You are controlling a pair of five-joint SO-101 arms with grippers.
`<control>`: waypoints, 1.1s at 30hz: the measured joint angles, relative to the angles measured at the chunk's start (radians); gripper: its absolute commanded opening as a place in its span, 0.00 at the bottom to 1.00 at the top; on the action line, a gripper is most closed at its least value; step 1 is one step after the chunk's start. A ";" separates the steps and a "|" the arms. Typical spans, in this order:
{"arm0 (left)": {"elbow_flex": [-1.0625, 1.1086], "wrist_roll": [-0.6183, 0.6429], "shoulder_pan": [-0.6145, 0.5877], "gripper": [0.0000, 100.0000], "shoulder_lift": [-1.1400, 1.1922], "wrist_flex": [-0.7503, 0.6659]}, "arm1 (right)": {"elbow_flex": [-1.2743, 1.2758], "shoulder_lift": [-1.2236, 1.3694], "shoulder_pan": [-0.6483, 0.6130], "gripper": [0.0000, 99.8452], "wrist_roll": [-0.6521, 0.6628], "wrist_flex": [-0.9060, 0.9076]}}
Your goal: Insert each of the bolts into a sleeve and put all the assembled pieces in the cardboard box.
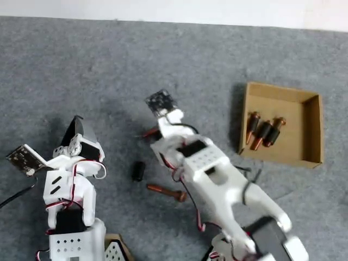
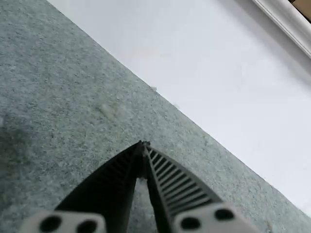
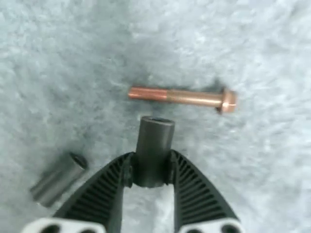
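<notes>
My right gripper (image 3: 151,161) is shut on an upright black sleeve (image 3: 154,145), held just above the grey mat. A copper bolt (image 3: 182,97) lies crosswise just beyond that sleeve. A second black sleeve (image 3: 58,177) lies on the mat to one side. In the high view a loose sleeve (image 1: 138,171) and a copper bolt (image 1: 166,191) lie beside the right arm (image 1: 204,160), and a copper tip (image 1: 149,132) peeks out by its wrist. My left gripper (image 2: 144,145) is shut on nothing and points over bare mat at the lower left (image 1: 76,129).
The cardboard box (image 1: 248,117) stands at the right with three assembled bolt-and-sleeve pieces (image 1: 265,131) inside. A brown cardboard scrap (image 1: 118,246) lies by the left arm's base. The mat's far edge meets a white surface (image 2: 209,73).
</notes>
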 measured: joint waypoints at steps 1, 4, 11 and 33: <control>0.000 -0.021 0.009 0.01 0.000 0.000 | 0.031 -0.032 0.008 0.01 0.026 -0.020; 0.000 -0.095 0.071 0.01 0.000 0.000 | 0.121 -0.124 0.023 0.01 0.086 -0.074; 0.003 -0.183 0.173 0.01 0.060 -0.002 | 0.327 -0.333 0.029 0.01 0.164 -0.176; -0.328 -0.367 0.446 0.15 1.188 -0.417 | 0.597 -0.649 0.241 0.01 0.169 -0.196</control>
